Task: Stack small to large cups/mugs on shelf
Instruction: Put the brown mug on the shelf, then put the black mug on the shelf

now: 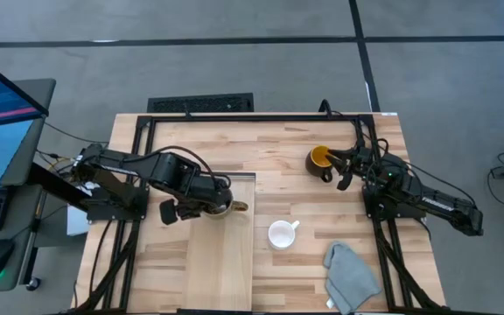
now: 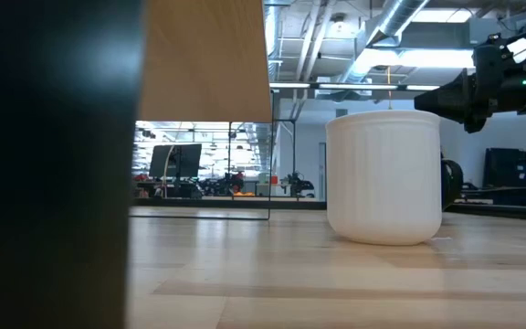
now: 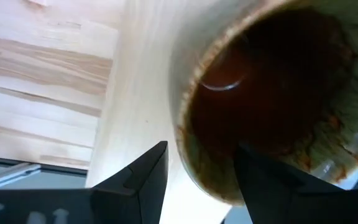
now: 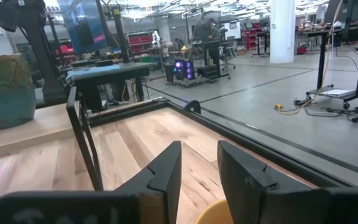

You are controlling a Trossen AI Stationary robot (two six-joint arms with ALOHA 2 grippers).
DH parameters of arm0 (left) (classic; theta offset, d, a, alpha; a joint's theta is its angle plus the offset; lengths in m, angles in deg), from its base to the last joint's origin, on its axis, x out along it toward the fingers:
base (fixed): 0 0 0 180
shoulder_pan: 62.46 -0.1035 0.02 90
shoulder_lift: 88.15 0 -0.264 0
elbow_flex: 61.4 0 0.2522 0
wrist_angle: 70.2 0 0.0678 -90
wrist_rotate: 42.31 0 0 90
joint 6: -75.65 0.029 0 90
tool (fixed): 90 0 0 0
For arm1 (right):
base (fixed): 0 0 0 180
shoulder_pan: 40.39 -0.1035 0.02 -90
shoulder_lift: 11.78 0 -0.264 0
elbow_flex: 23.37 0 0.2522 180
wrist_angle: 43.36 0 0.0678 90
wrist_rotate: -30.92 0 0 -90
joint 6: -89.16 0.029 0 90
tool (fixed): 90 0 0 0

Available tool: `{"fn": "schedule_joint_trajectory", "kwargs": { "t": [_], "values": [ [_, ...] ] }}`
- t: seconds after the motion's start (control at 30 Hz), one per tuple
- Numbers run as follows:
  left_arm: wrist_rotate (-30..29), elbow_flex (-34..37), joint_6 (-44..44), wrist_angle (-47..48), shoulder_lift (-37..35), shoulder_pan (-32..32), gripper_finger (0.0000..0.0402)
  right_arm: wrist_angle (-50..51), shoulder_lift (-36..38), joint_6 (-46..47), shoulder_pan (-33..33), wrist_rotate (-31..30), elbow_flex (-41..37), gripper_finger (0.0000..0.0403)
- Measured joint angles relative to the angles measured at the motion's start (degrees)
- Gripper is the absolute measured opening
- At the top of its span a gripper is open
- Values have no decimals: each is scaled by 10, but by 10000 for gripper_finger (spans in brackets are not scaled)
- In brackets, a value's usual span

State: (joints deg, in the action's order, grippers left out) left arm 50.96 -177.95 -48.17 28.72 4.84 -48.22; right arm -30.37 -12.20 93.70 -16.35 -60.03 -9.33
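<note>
The large brown mug stands upright on the pale wooden shelf near its far end, handle toward the table's right. My left gripper is open at its rim. The right wrist view shows the mug's base on the board. The dark mug with the yellow inside stands on the table at the far right. My right gripper hangs open just right of and above it; its fingers touch nothing. The small white mug stands on the table to the right of the shelf's right edge. My left gripper is open at the brown mug's rim, on the side away from the handle. One finger is inside the mug and one outside, the wall between them. The fingers come from above, slanting from the table's left. The mug stands upright on the shelf.
A grey cloth lies at the table's near right corner. A black metal frame runs along the far edge and sides of the table. In the low view the shelf stands raised above the tabletop, left of the white mug.
</note>
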Motion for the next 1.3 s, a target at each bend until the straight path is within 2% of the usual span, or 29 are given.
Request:
{"fn": "schedule_joint_trajectory", "kwargs": {
  "t": [0.43, 0.7, 1.0, 1.3],
  "values": [
    [-7, -1, 22, 21, 0, 0, 169, 0, 0, 0, 0, 1, 0, 127],
    [-38, -26, 36, 30, 0, -1, 169, 0, 0, 0, 0, 1, 0, 127],
    [-42, -51, 47, 48, -3, -1, 169, 0, 0, 0, 0, 1, 0, 127],
    [-109, -87, 115, 49, -16, -1, 169, 0, 0, 0, 0, 1, 0, 127]
  ]
}}
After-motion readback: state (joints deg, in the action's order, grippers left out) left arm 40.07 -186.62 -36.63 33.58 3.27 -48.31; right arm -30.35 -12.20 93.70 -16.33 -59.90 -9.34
